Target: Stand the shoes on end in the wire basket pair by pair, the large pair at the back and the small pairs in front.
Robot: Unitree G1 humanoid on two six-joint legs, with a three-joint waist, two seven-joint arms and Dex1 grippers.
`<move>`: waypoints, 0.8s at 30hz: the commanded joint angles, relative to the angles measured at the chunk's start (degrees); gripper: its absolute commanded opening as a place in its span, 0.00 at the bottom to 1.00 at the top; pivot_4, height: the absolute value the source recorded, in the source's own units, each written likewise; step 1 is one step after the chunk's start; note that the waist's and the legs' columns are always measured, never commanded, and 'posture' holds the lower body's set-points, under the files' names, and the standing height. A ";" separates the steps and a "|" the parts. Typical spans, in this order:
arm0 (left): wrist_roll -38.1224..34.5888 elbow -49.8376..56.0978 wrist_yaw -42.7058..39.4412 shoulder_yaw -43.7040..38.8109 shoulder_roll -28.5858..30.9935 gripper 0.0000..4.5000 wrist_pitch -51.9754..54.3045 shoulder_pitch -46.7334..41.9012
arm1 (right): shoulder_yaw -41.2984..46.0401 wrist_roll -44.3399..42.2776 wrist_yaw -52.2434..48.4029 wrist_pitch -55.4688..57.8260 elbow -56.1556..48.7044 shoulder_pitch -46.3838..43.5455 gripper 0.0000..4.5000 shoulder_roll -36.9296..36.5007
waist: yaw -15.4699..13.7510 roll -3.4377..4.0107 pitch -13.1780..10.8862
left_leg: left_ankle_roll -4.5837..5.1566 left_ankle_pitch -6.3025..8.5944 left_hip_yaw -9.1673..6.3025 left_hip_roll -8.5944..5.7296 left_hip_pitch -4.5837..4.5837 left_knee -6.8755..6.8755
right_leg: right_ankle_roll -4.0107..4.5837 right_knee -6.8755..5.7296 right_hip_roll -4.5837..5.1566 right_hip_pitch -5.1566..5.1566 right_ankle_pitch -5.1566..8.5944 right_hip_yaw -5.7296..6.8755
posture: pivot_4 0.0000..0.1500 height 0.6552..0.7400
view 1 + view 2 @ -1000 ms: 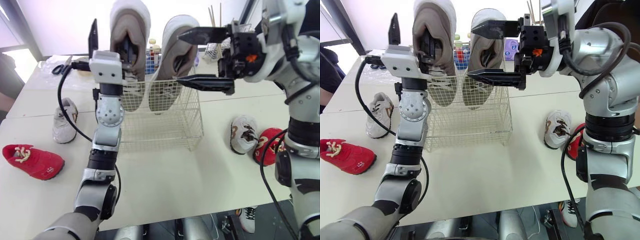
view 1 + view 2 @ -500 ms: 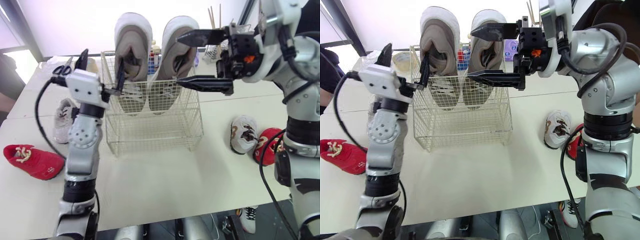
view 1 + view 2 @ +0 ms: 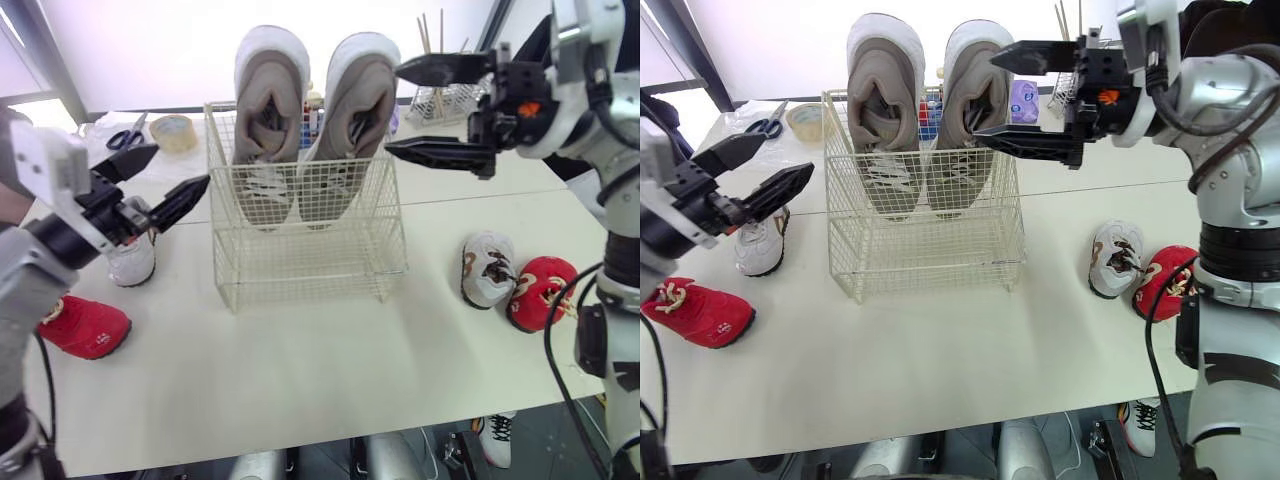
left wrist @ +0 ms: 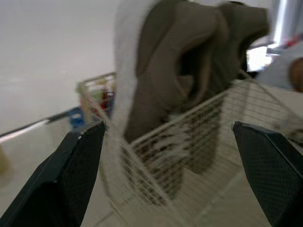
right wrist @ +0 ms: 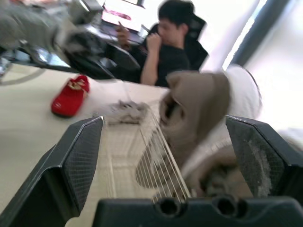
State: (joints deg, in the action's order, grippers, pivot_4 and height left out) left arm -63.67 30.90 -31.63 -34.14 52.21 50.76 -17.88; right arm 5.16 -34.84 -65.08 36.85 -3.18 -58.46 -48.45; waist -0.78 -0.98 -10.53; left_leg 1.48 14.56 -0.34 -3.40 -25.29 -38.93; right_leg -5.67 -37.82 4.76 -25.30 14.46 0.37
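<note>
Presently, the wire basket stood on the table, a little left of centre. The large pair was inside it, at the far side: the left large shoe and the right large shoe stood on end side by side, toes down, openings facing near, their upper halves rising above the rim.

The left gripper hung left of the basket, apart from it, fingers spread wide and holding nothing. The right gripper was raised at the basket's far right corner, just beside the right large shoe, fingers likewise spread wide and empty. Contact between it and the shoe could not be determined.

The small shoes lay on the table outside the basket. On the left were a small white shoe and, nearer, a small red shoe. On the right, a second white shoe and a second red shoe lay touching each other.

Scissors and a tape roll lay at the far left. The right wrist view showed a seated person beyond the table.
</note>
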 commanded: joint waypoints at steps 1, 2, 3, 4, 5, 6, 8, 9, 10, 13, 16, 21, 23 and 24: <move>-8.97 -0.72 -7.40 -0.14 3.90 0.98 2.28 -1.80 | 2.73 4.15 7.67 3.23 -2.60 4.29 1.00 -3.50 | 0.04 0.01 0.00 | -0.02 -0.02 0.00 0.00 0.01 0.00 | 0.02 0.05 0.00 0.04 0.01 0.00 | 1.00 1.00; -9.89 -1.09 -9.00 0.86 4.69 0.98 2.54 -2.18 | 3.07 5.79 10.38 4.66 -4.05 7.25 1.00 -4.64 | 0.13 0.01 0.00 | -0.02 -0.02 0.01 0.00 0.01 0.00 | 0.11 0.07 0.01 0.05 0.06 -0.01 | 1.00 1.00; -10.64 -1.36 -10.03 1.57 5.25 0.98 2.72 -2.41 | 3.41 6.83 12.39 5.72 -5.14 9.40 1.00 -5.42 | 0.15 0.02 0.01 | -0.03 -0.02 0.02 0.00 0.02 0.00 | 0.12 0.07 0.00 0.05 0.05 -0.02 | 1.00 1.00; -11.02 -1.62 -11.11 2.24 5.73 0.98 2.70 -2.67 | 3.77 7.63 14.12 6.84 -6.41 11.44 1.00 -6.16 | 0.20 0.04 0.00 | -0.02 -0.02 0.02 0.00 0.02 0.01 | 0.12 0.07 0.00 0.03 0.05 -0.03 | 1.00 1.00; -11.07 -1.88 -11.84 2.91 5.96 0.98 2.50 -2.92 | 4.44 7.89 15.71 7.93 -7.80 13.32 1.00 -6.54 | 0.20 0.07 -0.02 | -0.03 -0.02 0.02 0.00 0.02 0.04 | 0.10 0.07 0.00 0.01 0.04 -0.03 | 1.00 1.00; -10.81 -2.32 -12.29 3.82 6.01 0.98 2.20 -3.43 | 5.44 7.90 18.00 10.05 -9.45 15.00 1.00 -6.43 | 0.21 0.12 -0.04 | -0.03 -0.02 0.02 0.00 0.02 0.06 | 0.04 0.06 -0.01 0.00 0.01 -0.03 | 1.00 1.00; -9.80 -3.82 -13.67 6.73 5.17 0.98 1.27 -5.30 | 8.61 9.50 27.47 17.67 -15.66 20.36 1.00 -3.12 | 0.26 0.20 -0.04 | -0.03 -0.03 0.03 0.00 0.02 0.08 | 0.03 0.06 -0.02 -0.02 0.00 -0.05 | 1.00 1.00; -9.22 -4.61 -14.49 8.27 4.55 0.98 0.79 -6.30 | 10.34 11.11 33.65 22.54 -19.65 23.66 1.00 -0.16 | 0.18 0.16 -0.01 | -0.03 -0.03 0.02 0.01 0.02 0.13 | 0.03 0.06 -0.03 -0.03 0.00 -0.05 | 1.00 1.00; -8.85 -5.11 -15.00 9.33 4.14 0.98 0.49 -7.02 | 11.55 12.16 37.83 25.93 -22.52 25.83 1.00 1.94 | 0.12 0.12 0.02 | -0.03 -0.03 0.01 0.03 0.05 0.13 | 0.03 0.05 -0.04 0.00 0.00 -0.04 | 1.00 1.00; -6.83 -5.99 -15.98 12.01 2.94 0.98 -0.64 -8.59 | 14.26 15.78 47.26 31.63 -32.07 33.86 1.00 9.35 | 0.04 0.18 0.01 | -0.05 -0.04 0.02 0.03 0.04 0.14 | 0.03 0.04 -0.05 -0.01 0.00 -0.06 | 1.00 1.00; -5.21 -6.61 -16.71 13.79 2.17 0.98 -1.38 -9.48 | 16.50 18.96 53.97 34.11 -38.08 40.63 1.00 15.76 | 0.02 0.20 0.01 | -0.06 -0.06 0.04 0.01 0.03 0.13 | 0.02 0.04 -0.06 -0.02 -0.01 -0.08 | 1.00 1.00; -4.36 -6.56 -16.96 15.10 1.41 0.98 -1.50 -10.41 | 17.78 21.79 58.64 34.43 -44.23 49.63 1.00 21.53 | 0.12 0.21 0.01 | -0.05 -0.06 0.04 0.01 0.07 0.12 | 0.01 0.05 -0.10 0.05 -0.01 -0.07 | 1.00 1.00; -4.10 -6.34 -16.91 15.17 1.25 0.98 -1.45 -10.38 | 18.03 21.92 59.12 34.98 -45.47 51.77 1.00 23.18 | 0.24 0.21 0.02 | -0.04 -0.06 0.04 0.01 0.11 0.12 | 0.01 0.04 -0.12 0.07 -0.01 -0.07 | 1.00 1.00; -4.01 -6.26 -16.85 15.18 1.19 0.98 -1.40 -10.39 | 18.11 21.82 59.24 35.42 -45.90 52.62 1.00 24.05 | 0.26 0.21 0.02 | -0.04 -0.05 0.04 0.01 0.16 0.13 | 0.01 0.04 -0.14 0.10 -0.01 -0.07 | 1.00 1.00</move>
State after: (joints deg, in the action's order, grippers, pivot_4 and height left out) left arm -67.99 23.63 -48.35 -18.64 53.36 50.45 -27.44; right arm 21.79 -13.57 -6.47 72.25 -45.94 -6.28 -25.18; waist -0.52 -0.77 -10.51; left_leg 1.44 14.51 -0.30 -3.38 -25.09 -38.78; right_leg -5.65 -37.79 4.61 -25.16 14.46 0.30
